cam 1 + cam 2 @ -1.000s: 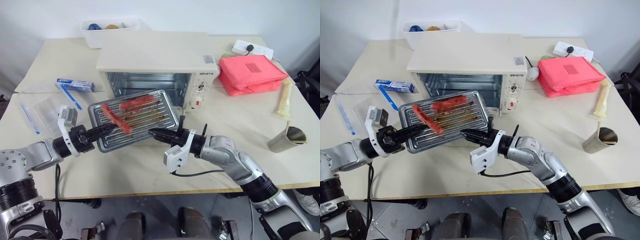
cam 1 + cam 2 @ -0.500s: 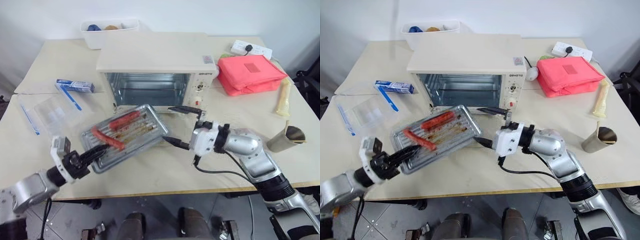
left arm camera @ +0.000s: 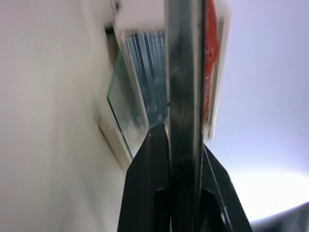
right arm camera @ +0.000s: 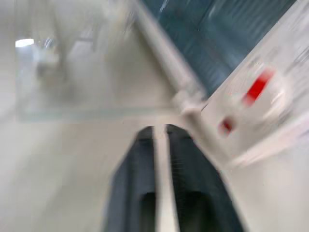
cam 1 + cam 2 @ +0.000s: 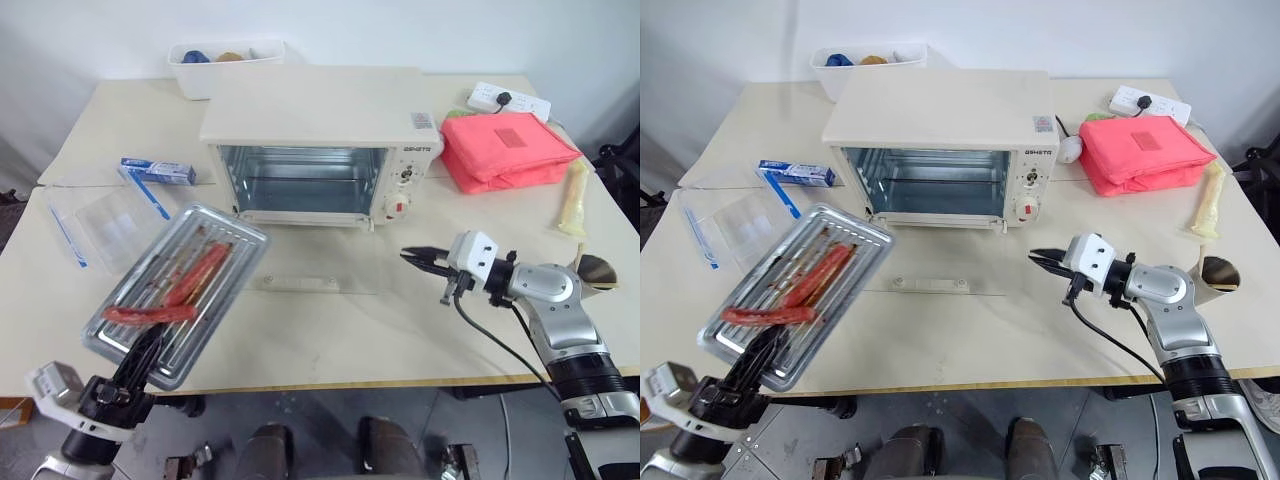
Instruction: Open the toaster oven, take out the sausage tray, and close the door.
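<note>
The cream-white toaster oven (image 5: 318,120) stands mid-table, its inside bare. Its glass door (image 5: 316,268) lies folded down flat on the table, bar handle (image 5: 300,283) toward me. The silver sausage tray (image 5: 225,235) hangs tilted over the table's front left, red sausages (image 5: 190,287) lying on it. My left gripper (image 5: 143,352) is shut on the tray's near edge; in the left wrist view the tray (image 3: 183,87) runs edge-on between my fingers (image 3: 149,159). My right gripper (image 5: 407,254) hovers shut and empty, right of the door, below the oven's knobs.
A white bin (image 5: 225,62) sits at the back. A red pouch (image 5: 510,150) and a power strip (image 5: 510,98) lie right of the oven, a paper cup (image 5: 592,270) at the right edge. A blue box (image 5: 158,170) and a clear bag (image 5: 100,220) lie at left.
The right gripper let go of the tray, swung right and shut. The left gripper drew the tray back and left, away from the oven toward the front edge.
</note>
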You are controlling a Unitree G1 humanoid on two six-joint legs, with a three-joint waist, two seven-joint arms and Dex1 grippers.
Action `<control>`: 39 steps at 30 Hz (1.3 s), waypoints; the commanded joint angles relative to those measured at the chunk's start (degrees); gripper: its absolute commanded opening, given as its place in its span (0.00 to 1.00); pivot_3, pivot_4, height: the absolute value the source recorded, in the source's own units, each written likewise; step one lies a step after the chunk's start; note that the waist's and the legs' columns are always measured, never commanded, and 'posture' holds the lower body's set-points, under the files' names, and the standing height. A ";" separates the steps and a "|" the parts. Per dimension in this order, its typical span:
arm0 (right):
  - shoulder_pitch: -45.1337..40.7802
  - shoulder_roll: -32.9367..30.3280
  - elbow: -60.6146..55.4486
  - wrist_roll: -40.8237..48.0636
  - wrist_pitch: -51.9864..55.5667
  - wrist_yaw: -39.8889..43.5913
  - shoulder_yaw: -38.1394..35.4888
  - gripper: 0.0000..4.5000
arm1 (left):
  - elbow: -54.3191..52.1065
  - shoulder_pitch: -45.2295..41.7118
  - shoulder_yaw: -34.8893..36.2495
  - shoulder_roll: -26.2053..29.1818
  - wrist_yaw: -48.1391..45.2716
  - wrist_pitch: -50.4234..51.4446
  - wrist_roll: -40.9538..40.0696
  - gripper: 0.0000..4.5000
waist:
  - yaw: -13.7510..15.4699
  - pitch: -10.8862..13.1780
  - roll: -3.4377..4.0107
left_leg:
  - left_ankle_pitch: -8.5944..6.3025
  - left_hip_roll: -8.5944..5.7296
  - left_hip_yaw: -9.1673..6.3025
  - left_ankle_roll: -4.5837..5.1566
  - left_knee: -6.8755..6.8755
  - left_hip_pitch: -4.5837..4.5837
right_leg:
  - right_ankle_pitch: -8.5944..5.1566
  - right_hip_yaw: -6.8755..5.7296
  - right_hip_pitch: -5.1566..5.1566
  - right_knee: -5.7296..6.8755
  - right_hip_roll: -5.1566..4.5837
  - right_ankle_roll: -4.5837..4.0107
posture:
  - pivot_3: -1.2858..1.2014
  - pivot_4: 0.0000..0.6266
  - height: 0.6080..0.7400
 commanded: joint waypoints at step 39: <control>-9.74 11.71 -13.46 20.85 33.23 -0.02 -10.57 0.01 | 16.56 -17.89 18.93 3.30 3.37 8.50 -1.71 0.00 | -0.03 -0.03 -0.05 | -0.68 0.15 -0.37 0.19 0.07 0.46 | 0.09 -0.04 0.59 -0.33 0.08 0.06 | 0.52 0.24 1.00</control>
